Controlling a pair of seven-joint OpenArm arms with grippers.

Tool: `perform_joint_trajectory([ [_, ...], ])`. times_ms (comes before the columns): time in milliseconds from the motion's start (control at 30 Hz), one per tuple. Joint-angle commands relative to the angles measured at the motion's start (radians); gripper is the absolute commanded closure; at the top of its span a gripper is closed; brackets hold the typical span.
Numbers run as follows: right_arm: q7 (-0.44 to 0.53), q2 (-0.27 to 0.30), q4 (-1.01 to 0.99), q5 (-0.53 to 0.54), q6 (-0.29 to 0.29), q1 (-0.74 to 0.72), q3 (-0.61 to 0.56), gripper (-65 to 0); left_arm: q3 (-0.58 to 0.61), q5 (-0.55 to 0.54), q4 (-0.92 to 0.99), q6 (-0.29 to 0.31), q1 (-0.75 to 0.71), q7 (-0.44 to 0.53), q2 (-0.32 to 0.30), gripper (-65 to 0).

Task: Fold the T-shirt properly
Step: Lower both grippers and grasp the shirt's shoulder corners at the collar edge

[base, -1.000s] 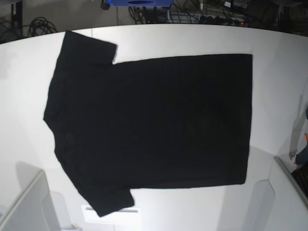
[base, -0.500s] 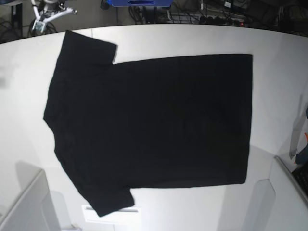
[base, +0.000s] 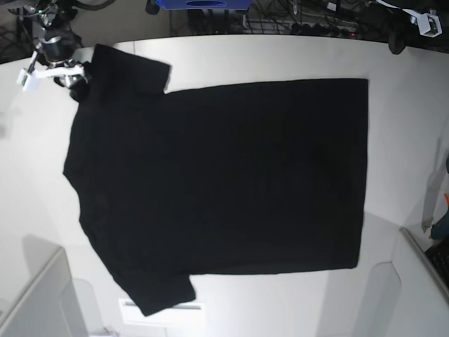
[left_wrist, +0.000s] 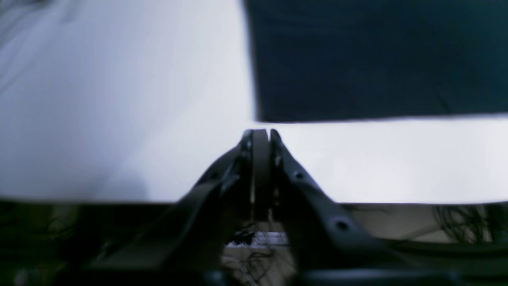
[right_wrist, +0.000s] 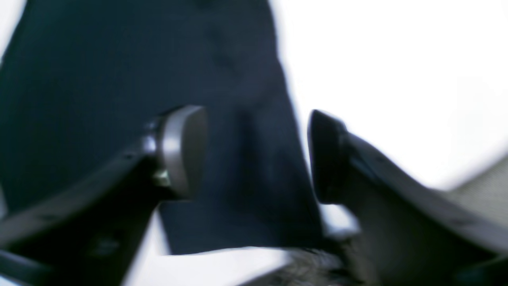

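Two pincers are mine, and both sit at the far edge of the counter (base: pixel 231 53), because the T-shirt (base: pixel 224 175) lies flat and spread across it, plain black side up, hem toward my left arm and sleeves toward my right, so its far corners are the natural places to take hold for a fold. My right pincer (right_wrist: pixel 258 155) hangs over the far sleeve with its jaws wide apart, straddling the sleeve's edge; the view is blurred and I cannot tell whether either fingertip (right_wrist: pixel 186 151) touches the cloth, but nothing is held. My left pincer (left_wrist: pixel 260 137) shows its jaws nearly together, only a thin slit between them, empty, pointing at the shirt's far hem corner and stopping short of it over bare counter. Folding has not begun, I judge.
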State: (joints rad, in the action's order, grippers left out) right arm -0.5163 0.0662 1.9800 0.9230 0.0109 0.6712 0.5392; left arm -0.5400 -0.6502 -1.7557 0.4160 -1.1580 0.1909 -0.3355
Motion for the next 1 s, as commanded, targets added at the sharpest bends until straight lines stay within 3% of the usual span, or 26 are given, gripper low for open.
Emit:
perform_joint_trajectory([
  [0,0.014,0.028,-0.001,0.052,-0.007,0.002,0.005,-48.2,-0.010,-0.032,-0.014,0.008,-0.006,0.031,-0.004,-19.7],
  [67,0.008,0.060,-0.044,0.136,-0.007,-0.026,0.005,-46.7,-0.013,-0.072,-0.014,0.008,0.005,0.031,-0.004,-31.6],
  [133,0.008,0.082,-0.110,0.156,-0.007,-0.052,0.002,-45.9,-0.005,-0.113,-0.008,0.010,0.013,0.031,-0.006,-35.9],
  [200,0.008,0.093,-0.173,0.156,-0.009,-0.077,-0.004,-45.9,-0.002,-0.164,0.006,0.011,0.039,0.014,-0.006,-35.9],
  [400,0.006,0.113,-0.334,0.155,-0.124,-0.117,-0.004,-45.3,-0.079,-0.270,0.058,0.025,0.198,-0.360,-0.001,-35.9],
  [533,-0.008,0.128,-0.371,0.155,-0.131,-0.106,-0.047,-45.3,-0.150,-0.225,0.072,0.165,0.299,-0.515,0.046,-35.7],
  [700,-0.003,0.128,-0.370,0.155,-0.133,-0.081,-0.135,-45.2,-0.216,-0.130,0.069,0.215,0.384,-0.632,0.111,-35.7],
  [833,0.000,0.122,-0.390,0.153,-0.133,-0.080,-0.158,-44.9,-0.214,-0.105,0.070,0.226,0.404,-0.644,0.138,-35.7],
  [900,0.000,0.122,-0.407,0.153,-0.133,-0.083,-0.158,-39.8,-0.211,-0.110,0.070,0.229,0.407,-0.647,0.144,-35.7],
  [967,0.000,0.122,-0.417,0.153,-0.133,-0.083,-0.153,-29.7,-0.210,-0.110,0.081,0.229,0.433,-0.649,0.158,-36.0],
])
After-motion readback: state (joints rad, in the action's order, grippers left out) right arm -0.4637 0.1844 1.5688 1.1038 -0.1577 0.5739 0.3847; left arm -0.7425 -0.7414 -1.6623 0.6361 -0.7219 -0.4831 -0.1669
